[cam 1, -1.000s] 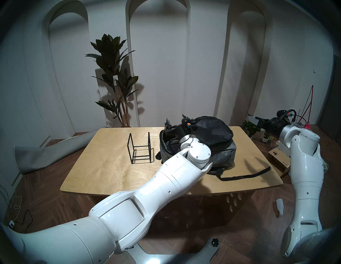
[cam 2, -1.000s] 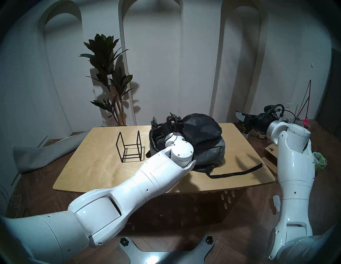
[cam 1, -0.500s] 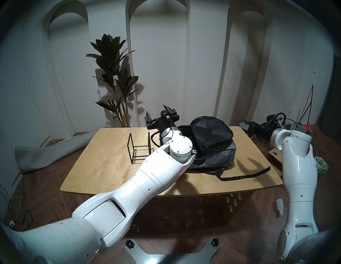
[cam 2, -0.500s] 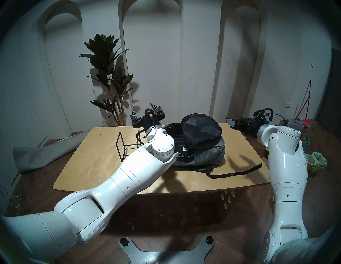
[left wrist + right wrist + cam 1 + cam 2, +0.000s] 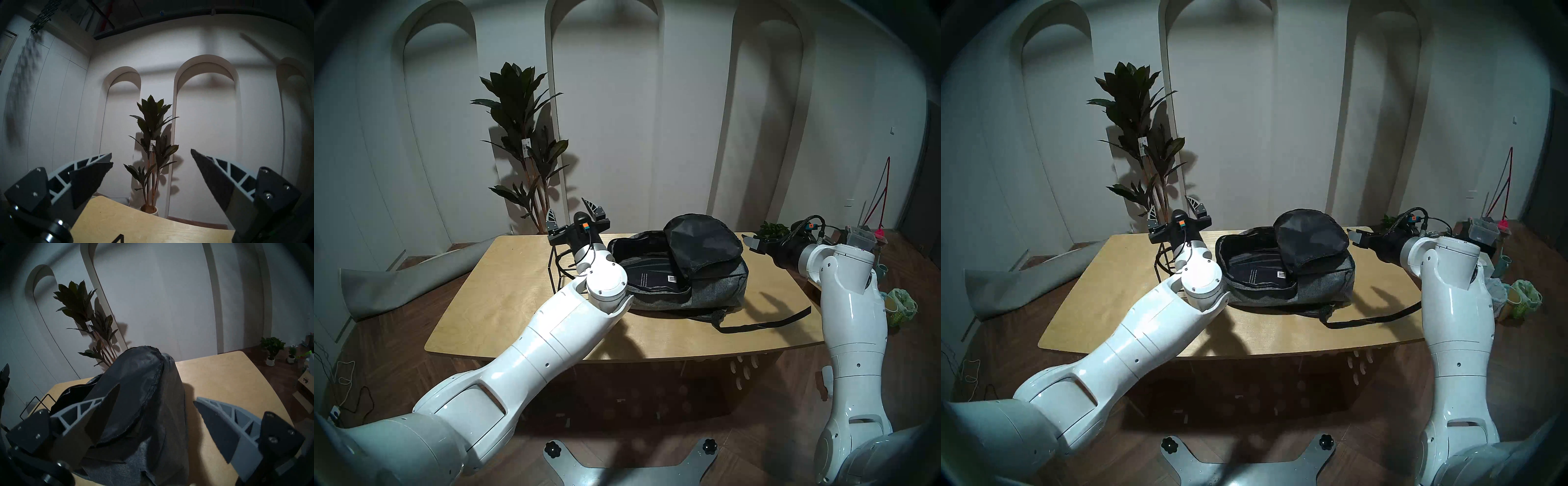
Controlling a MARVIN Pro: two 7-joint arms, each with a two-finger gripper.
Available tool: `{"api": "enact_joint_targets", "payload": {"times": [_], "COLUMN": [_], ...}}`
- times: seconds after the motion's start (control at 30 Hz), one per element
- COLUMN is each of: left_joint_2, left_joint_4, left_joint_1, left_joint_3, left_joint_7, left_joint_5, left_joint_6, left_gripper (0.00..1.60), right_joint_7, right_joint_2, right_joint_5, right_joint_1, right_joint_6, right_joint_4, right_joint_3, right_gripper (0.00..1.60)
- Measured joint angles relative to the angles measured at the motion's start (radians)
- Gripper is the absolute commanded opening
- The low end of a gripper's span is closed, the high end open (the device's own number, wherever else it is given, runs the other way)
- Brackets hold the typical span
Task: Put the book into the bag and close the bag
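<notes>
Strap: a black strap is laid on the table at 5 o'clock of the bag, nearest to the robot.
Table: a light wooden top is seen; the bag and the wire stand are carried on it.
Bag: the grey backpack is laid flat, right of the table centre; its mouth is unzipped, and the black-lined flap is folded back toward 2 o'clock.
Book: the black book is placed inside the open bag, flat, with the white barcode turned up.
Left gripper: it is held in the air at 9 o'clock of the bag, above the wire stand; the jaws are spread wide and nothing is held.
Wire stand: it is partly hidden behind the left wrist.
Right gripper: it is held at 3 o'clock of the bag, pointed at the flap; the jaws are spread apart and empty.
Plant: it stands by the far wall, at 11 o'clock.
</notes>
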Motion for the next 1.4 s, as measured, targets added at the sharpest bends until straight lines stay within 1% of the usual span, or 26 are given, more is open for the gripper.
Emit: {"api": "enact_joint_targets", "payload": {"times": [0.1, 0.33, 0.4, 0.43, 0.67, 0.8, 1.0, 1.17, 1.27, 1.4], "left_joint_2": [0.046, 0.126, 0.157, 0.161, 0.249, 0.300, 0.371, 0.433, 0.474, 0.517], "left_joint_4": [-0.047, -0.138, -0.174, -0.179, -0.282, -0.343, -0.426, -0.494, -0.529, -0.554], "left_joint_1": [0.025, 0.074, 0.095, 0.097, 0.153, 0.187, 0.236, 0.274, 0.294, 0.309], "left_joint_3": [-0.002, -0.001, 0.001, 0.002, 0.003, -0.004, -0.029, -0.061, -0.083, -0.103], "left_joint_7": [-0.025, -0.091, -0.124, -0.129, -0.227, -0.290, -0.388, -0.479, -0.540, -0.598], "left_joint_5": [0.005, 0.012, 0.012, 0.012, 0.008, -0.008, -0.065, -0.135, -0.193, -0.266], "left_joint_6": [-0.002, -0.005, -0.007, -0.008, -0.012, -0.012, 0.002, 0.042, 0.076, 0.108], "left_gripper": [1.60, 1.60, 1.60, 1.60, 1.60, 1.60, 1.60, 1.60, 1.60, 1.60], "right_joint_7": [-0.018, -0.055, -0.072, -0.074, -0.123, -0.161, -0.224, -0.284, -0.325, -0.367], "right_joint_2": [-0.011, -0.037, -0.050, -0.052, -0.092, -0.120, -0.164, -0.206, -0.235, -0.265], "right_joint_5": [0.000, 0.000, 0.001, 0.002, 0.005, 0.006, 0.006, 0.007, 0.009, 0.010], "right_joint_1": [0.000, 0.002, 0.003, 0.004, 0.013, 0.020, 0.033, 0.047, 0.058, 0.071], "right_joint_6": [0.015, 0.044, 0.055, 0.057, 0.084, 0.096, 0.097, 0.097, 0.097, 0.097], "right_joint_4": [-0.005, -0.018, -0.025, -0.026, -0.045, -0.052, -0.054, -0.055, -0.056, -0.056], "right_joint_3": [-0.004, -0.011, -0.014, -0.014, -0.022, -0.025, -0.024, -0.017, -0.011, -0.006], "right_gripper": [1.60, 1.60, 1.60, 1.60, 1.60, 1.60, 1.60, 1.60, 1.60, 1.60]}}
